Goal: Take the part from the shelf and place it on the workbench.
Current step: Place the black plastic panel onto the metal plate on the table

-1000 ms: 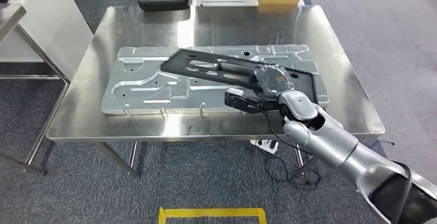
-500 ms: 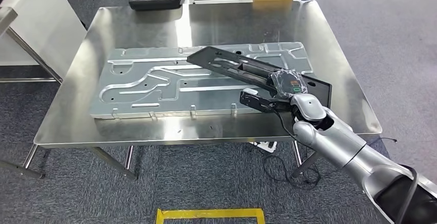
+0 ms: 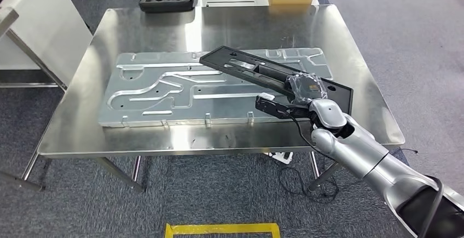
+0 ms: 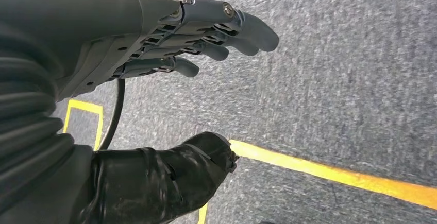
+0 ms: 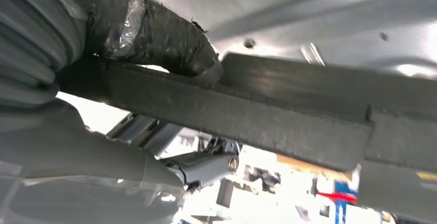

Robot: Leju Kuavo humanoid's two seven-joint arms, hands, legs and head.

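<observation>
Since the earlier frames, black part has shifted slightly rightward over the stamped metal panel and still lies diagonally, its far end over the panel's middle, its near end past the panel's right edge above the bench. Right hand grips that near end — thumb on one face, fingers on the other. Left hand hangs over carpet, fingers spread, holding nothing — yellow floor tape beyond.

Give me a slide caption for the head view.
Right hand holds black frame part over stamped metal panel on steel workbench.
</observation>
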